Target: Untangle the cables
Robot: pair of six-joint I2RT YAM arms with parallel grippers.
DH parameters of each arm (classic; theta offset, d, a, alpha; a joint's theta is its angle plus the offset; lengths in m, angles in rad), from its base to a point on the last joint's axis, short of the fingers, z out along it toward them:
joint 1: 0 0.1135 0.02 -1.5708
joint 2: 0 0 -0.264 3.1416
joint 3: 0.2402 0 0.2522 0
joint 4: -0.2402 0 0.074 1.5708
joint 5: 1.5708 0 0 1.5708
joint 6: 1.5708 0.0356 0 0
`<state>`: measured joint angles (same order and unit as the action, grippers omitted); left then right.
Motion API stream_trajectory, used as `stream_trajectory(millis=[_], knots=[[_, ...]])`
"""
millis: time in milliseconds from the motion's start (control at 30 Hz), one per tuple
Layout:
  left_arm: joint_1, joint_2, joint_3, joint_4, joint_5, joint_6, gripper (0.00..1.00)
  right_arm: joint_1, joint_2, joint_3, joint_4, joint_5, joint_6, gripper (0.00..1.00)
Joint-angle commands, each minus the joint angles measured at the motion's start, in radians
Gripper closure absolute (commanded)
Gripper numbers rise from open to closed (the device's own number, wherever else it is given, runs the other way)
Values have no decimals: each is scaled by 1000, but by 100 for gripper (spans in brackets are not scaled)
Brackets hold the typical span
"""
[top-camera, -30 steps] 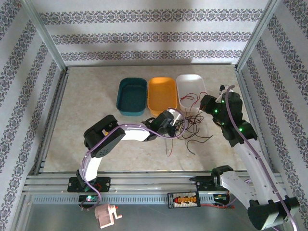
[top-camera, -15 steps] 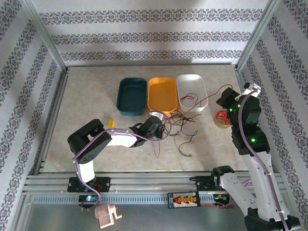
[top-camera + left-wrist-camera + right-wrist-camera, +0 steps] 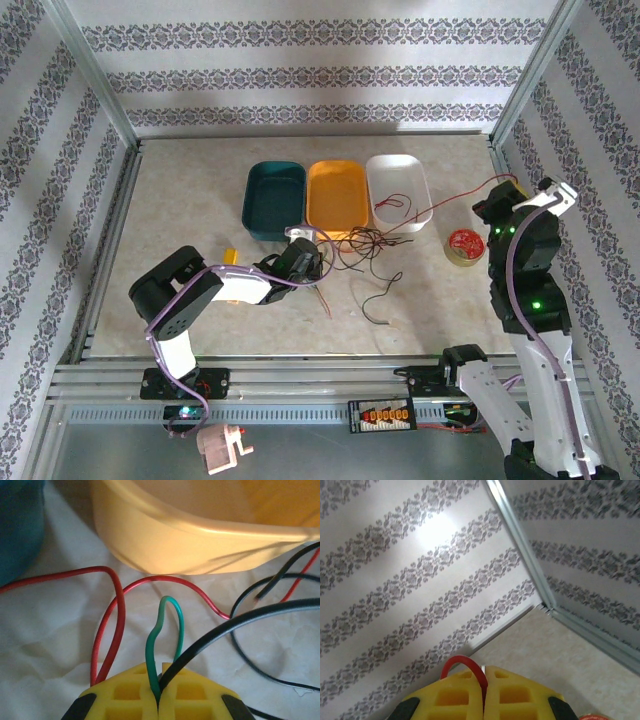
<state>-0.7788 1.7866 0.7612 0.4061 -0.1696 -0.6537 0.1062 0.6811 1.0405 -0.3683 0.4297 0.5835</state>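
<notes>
- Red, green and black cables (image 3: 365, 243) are lying in a loose tangle on the table (image 3: 180, 200), just in front of the orange tray (image 3: 337, 195) and the white tray (image 3: 400, 185).
- The left gripper (image 3: 159, 692) is sitting low at the left side of the tangle, near the orange tray's near rim. Its yellow fingertips (image 3: 127, 692) are pressing tightly together.
- Between them they are pinching a green strand (image 3: 167, 625) and a black strand (image 3: 240, 622).
- The green strand is rising from the pinch in a narrow arch, while the black one is sweeping off to the right across the table.
- Two red lengths are curving over the table just left of the green loop and running down beside the left fingertip. Whether they are touching it cannot be told.
- The right gripper (image 3: 484, 687) is hanging raised at the right side of the table, pointing toward the patterned wall (image 3: 395, 555), its jaws closed on a red strand (image 3: 459, 658).
- That red strand is stretching through the air from the tangle up to the right gripper.
- A red roll (image 3: 462, 245) is lying on the table near the right arm, apart from the tangle.
- A teal tray (image 3: 275, 200) is standing just left of the orange one.
</notes>
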Motion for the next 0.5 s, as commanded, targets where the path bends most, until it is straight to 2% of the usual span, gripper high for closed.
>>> stream_trajectory(millis=[0,333,467], knots=[[27,-6,-34,-67,-51,-45,100,-19,-33,25,47,106,-37,100],[49,-30,-57,-94,-89,-92,100,-41,-23,91,4,144,-126,100],[60,-45,-69,-116,-113,-113,100,-51,9,128,-19,92,-133,100]])
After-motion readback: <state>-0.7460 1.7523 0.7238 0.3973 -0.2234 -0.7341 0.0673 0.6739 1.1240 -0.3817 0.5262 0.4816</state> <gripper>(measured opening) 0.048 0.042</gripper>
